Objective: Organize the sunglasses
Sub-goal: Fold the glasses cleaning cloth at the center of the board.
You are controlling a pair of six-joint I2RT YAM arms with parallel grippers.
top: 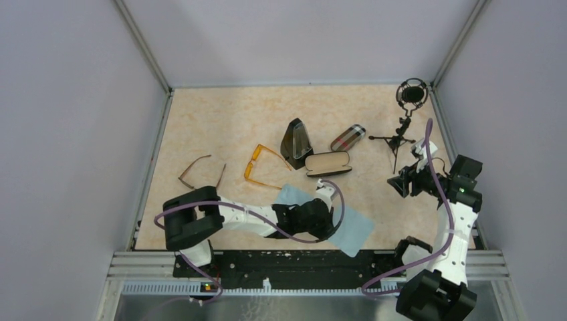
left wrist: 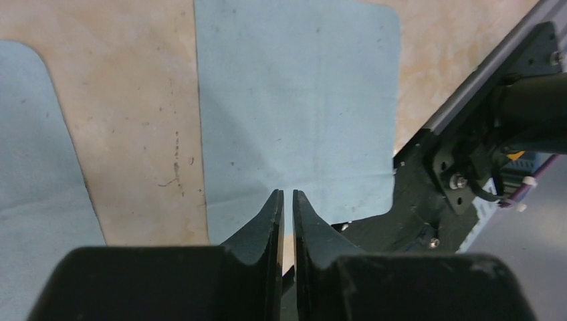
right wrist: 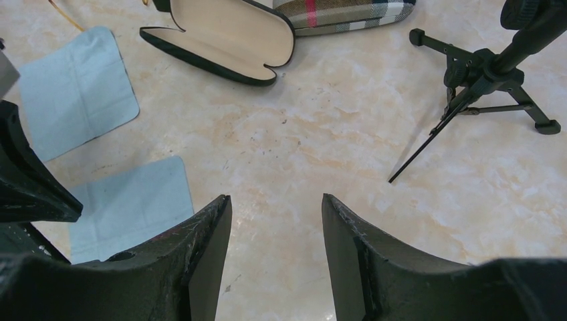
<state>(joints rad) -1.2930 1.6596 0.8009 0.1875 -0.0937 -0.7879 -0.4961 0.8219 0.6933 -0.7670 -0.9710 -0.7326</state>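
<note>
The amber-lensed sunglasses (top: 258, 166) lie open on the table left of centre. The thin brown-framed sunglasses (top: 200, 172) lie further left. My left gripper (top: 332, 224) hovers low over a light blue cloth (top: 349, 232), far from both pairs. In the left wrist view the gripper (left wrist: 288, 194) has its fingers almost together with nothing between them, tips over the cloth (left wrist: 294, 100). My right gripper (top: 401, 184) is open and empty above bare table at the right; it also shows in the right wrist view (right wrist: 276, 200).
An open beige-lined glasses case (top: 328, 164) (right wrist: 220, 37), a black triangular case (top: 296, 142) and a plaid cylindrical case (top: 348, 137) sit mid-table. A second blue cloth (top: 294, 195) lies by the left wrist. A microphone on a tripod (top: 401, 137) stands at the back right. The table's near edge (left wrist: 461, 100) is close.
</note>
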